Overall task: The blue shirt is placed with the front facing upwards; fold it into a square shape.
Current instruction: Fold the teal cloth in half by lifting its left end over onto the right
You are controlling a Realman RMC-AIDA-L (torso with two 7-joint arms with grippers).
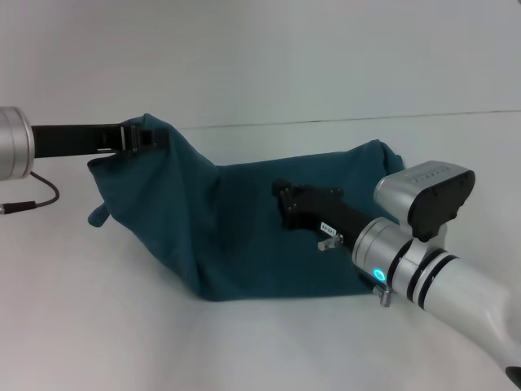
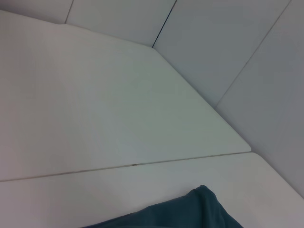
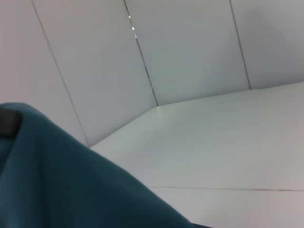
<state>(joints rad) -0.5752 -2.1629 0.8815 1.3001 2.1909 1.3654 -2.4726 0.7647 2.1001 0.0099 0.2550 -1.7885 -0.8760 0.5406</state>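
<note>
Blue shirt [image 1: 203, 220], soft & limp, is held raised by left gripper [image 1: 140, 136] clamped on its far-left edge; right gripper [image 1: 286, 199] over its middle, grip state can't be told; best pinched at edges/corners.

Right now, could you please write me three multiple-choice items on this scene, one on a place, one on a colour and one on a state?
1. Where does the left gripper meet the blue shirt?
A. at its far left upper corner
B. at its near edge
C. nowhere

2. What colour is the table?
A. black
B. white
C. brown

3. How does the shirt lie?
A. spread flat
B. folded into a neat square
C. lifted at one corner, sloping down to the table

Answers:
1. A: the head view shows the left gripper closed on the raised far left corner.
2. B: bare white surface surrounds the cloth.
3. C: the cloth hangs from that corner and sags to the table, while the right gripper sits over its middle, its grip unclear.
</note>
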